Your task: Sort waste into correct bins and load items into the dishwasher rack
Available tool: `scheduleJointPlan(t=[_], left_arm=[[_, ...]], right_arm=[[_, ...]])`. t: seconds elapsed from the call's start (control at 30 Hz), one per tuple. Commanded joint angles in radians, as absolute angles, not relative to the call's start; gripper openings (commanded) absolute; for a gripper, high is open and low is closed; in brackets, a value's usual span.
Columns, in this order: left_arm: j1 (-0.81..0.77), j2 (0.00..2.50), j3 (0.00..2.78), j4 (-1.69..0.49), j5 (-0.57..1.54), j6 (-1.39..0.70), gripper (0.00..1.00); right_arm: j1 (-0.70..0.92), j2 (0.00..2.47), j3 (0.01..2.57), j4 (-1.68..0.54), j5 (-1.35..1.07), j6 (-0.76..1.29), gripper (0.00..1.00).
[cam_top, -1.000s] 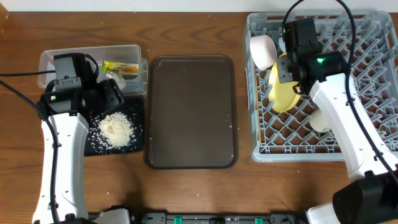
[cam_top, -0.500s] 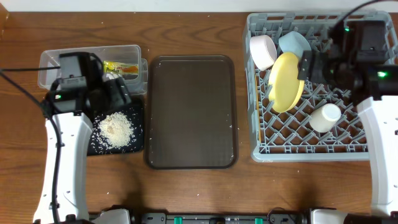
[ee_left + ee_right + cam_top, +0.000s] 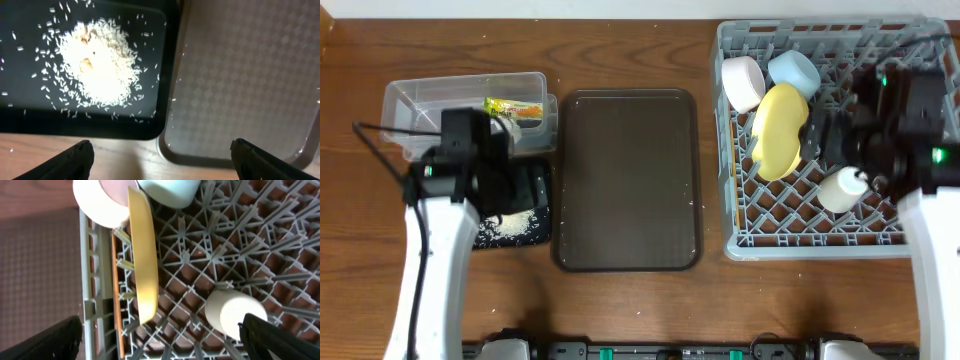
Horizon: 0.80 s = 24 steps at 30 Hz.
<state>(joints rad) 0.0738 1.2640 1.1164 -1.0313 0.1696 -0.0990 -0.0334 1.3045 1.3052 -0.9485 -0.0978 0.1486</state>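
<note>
The grey dishwasher rack (image 3: 740, 215) holds a white bowl (image 3: 743, 82), a light blue bowl (image 3: 793, 70), the pale yellow plate (image 3: 778, 130) standing on edge, and a cream cup (image 3: 842, 188). A chopstick (image 3: 116, 295) lies along the rack's left side. My right gripper (image 3: 835, 155) hangs open above the rack between plate (image 3: 142, 255) and cup (image 3: 235, 312), holding nothing. My left gripper (image 3: 160, 162) is open and empty over the front edge of the black tray (image 3: 20, 65), where rice (image 3: 97, 62) is piled. The snack wrapper (image 3: 513, 108) lies in the clear tub (image 3: 420, 100).
The dark brown serving tray (image 3: 628, 180) lies between the black tray and the rack, with a few stray rice grains on it. Bare wooden table runs along the front.
My right gripper has opened and drawn back to the right and nearer; the yellow plate stays on edge in the rack. My left arm has moved toward the front edge, jaws wider.
</note>
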Motion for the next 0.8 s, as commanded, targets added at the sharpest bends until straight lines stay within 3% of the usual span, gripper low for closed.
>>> scheduleJointPlan(t=[0.0,0.2,0.33,0.77], left_arm=[[0.074,1.113,1.032,-0.979,0.171,-0.074,0.90],[0.072,0.734,0.808,-0.825,0.170,-0.075,0.91],[0.072,0.574,0.735,-0.765,0.171,-0.075,0.91],[0.072,0.495,0.735,-0.780,0.171,-0.075,0.91]], right_arm=[[-0.030,1.167,1.140,-0.867,-0.102,0.152,0.99],[-0.030,0.886,0.858,-0.693,-0.072,0.163,0.99],[-0.030,0.772,0.776,-0.693,-0.052,0.163,0.99],[-0.030,0.738,0.742,-0.954,-0.053,0.163,0.99]])
